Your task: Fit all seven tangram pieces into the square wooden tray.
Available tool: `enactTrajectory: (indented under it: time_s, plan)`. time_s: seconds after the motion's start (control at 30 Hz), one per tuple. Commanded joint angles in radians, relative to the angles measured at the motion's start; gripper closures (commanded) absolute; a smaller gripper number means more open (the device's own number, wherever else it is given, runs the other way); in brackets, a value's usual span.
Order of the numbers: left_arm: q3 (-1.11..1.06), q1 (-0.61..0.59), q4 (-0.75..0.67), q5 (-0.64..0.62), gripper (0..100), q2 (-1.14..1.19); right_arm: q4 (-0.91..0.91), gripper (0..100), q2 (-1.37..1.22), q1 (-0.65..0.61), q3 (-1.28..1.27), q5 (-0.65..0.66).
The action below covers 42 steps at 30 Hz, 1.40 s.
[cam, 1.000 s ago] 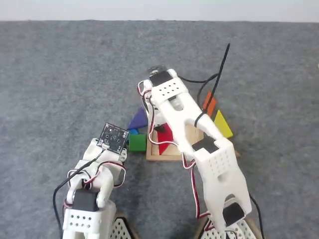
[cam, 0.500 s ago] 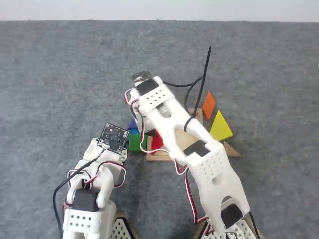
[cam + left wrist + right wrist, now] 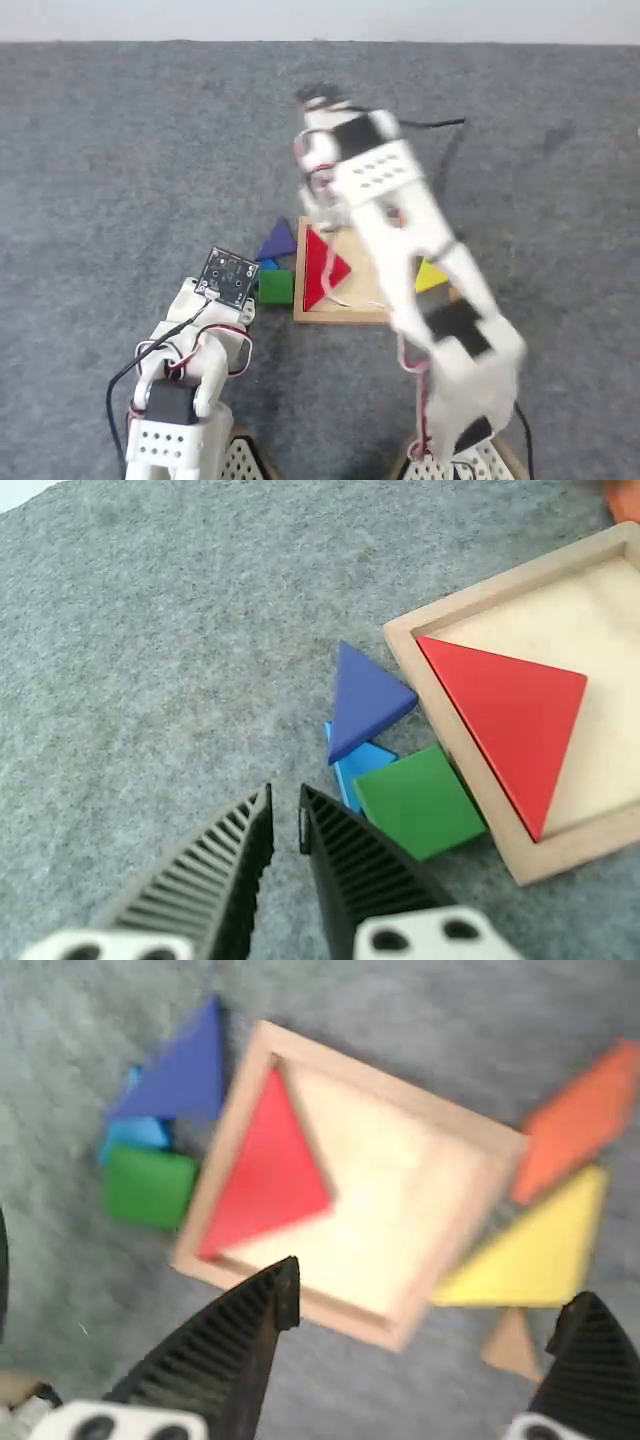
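**Clerk:** First entry, left of the tray?

**Checker:** Left fingers (image 3: 345, 855): all but together, nothing between them, over the grey surface (image 3: 110, 150) near the tray's left side. Ahead of them is a cluster of three. The blue piece (image 3: 358, 765) and purple triangle (image 3: 365, 698) lie just beside the tray's left wall, and the green square (image 3: 420, 802) rests against it.

**Clerk:** The tray (image 3: 395, 1088) itself?

**Checker:** One piece in. Red triangle (image 3: 322, 266): long edge along the tray's left wall, apex toward the tray's middle. The rest of the floor is bare wood.

**Clerk:** Above it?

**Checker:** Right fingers (image 3: 235, 1345): spread wide, holding nothing, raised well above the tray.

**Clerk:** Right of the tray?

**Checker:** Orange piece (image 3: 578, 1120) and yellow triangle (image 3: 540, 1245), both just outside the tray's right wall. The yellow one's long edge runs roughly along that wall. A small tan triangle (image 3: 510, 1345) sits off the tray's near right corner.

**Clerk:** What does the coming move turn on?

**Checker:** My reading: six pieces are still out, three on each side of the tray. The left cluster lies straight ahead of the left fingers. The other three lie on the right arm's side of the tray, and the yellow triangle sits roughly in line between that arm's spread tips.

**Clerk:** Changes from a second ago?

**Checker:** The right arm was bent low across the tray's left half, hiding most of the red triangle. Now it is lifted, with its wrist past the tray's far side, and the red triangle shows whole. The left arm is unchanged.
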State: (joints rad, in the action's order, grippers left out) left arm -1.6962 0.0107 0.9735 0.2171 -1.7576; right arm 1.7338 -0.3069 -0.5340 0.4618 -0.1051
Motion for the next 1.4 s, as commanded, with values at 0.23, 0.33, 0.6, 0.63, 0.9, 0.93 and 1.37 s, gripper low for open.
enactTrajectory:
  time_s: [0.23,0.33,0.6,0.63,0.9,0.93,1.37]
  plan:
    - [0.008,-0.005,0.006,-0.008,95,-0.014,-0.466,60.8,0.714,0.223,-1.023,0.258]
    - [0.008,-0.005,0.006,-0.008,95,-0.014,-0.513,60.8,0.742,0.291,-1.105,0.295]
    - [0.008,-0.005,0.006,-0.008,95,-0.014,-0.627,60.7,0.518,0.323,-1.092,0.166]
    - [0.008,-0.005,0.006,-0.008,95,-0.014,-0.650,60.7,0.486,0.323,-1.082,0.118]
    - [0.008,-0.005,0.006,-0.008,95,-0.014,-0.702,60.8,0.206,0.332,-0.904,-0.011]
    - [0.008,-0.005,0.006,-0.008,95,-0.014,-0.700,60.7,0.180,0.334,-0.884,-0.011]
    - [0.008,-0.005,0.006,-0.008,95,-0.014,-0.731,63.1,0.053,0.343,-0.818,-0.054]
